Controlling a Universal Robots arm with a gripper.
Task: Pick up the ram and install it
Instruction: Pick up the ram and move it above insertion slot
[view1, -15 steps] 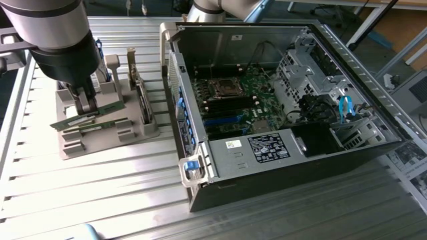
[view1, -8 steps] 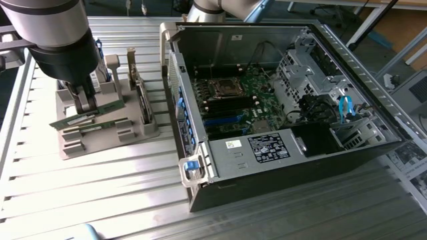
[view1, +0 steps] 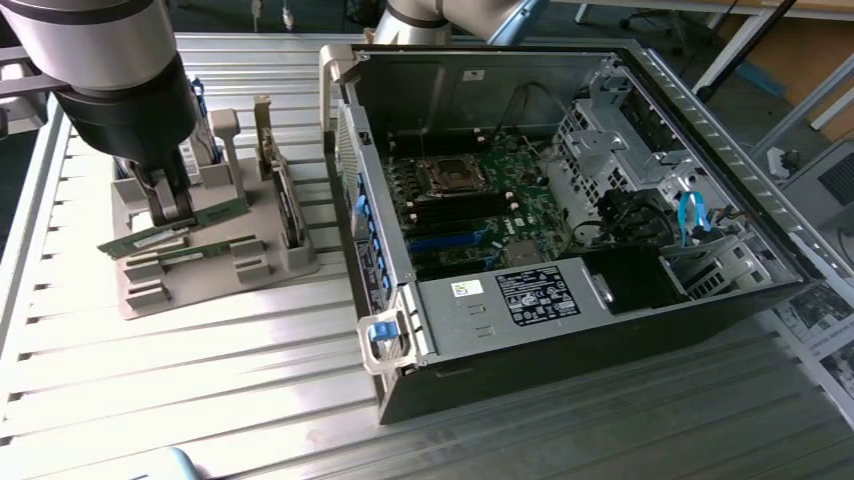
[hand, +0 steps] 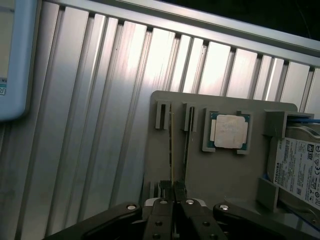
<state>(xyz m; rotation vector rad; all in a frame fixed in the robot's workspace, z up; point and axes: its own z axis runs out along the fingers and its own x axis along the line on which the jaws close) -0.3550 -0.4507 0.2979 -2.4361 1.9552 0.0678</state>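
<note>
Hangs steeply at the exterior view's left, arm (view1: 104, 60) grey above, black at the wrist. Points the pincer (view1: 171, 212) downward, jaws drawn almost together, pinching the thin ram (view1: 167, 238) edge-on. Shows black fingers (hand: 161, 206) nearly meeting in the wrist view, linkages splayed either side.

Green ram (view1: 180, 236); matte grey holder (view1: 200, 285); ribbed silver table (view1: 200, 380); black case (view1: 574, 365), green motherboard (view1: 521, 190), blue latch (view1: 383, 335); silver CPU (hand: 229, 131), green-edged; white drive label (hand: 300, 170)
</note>
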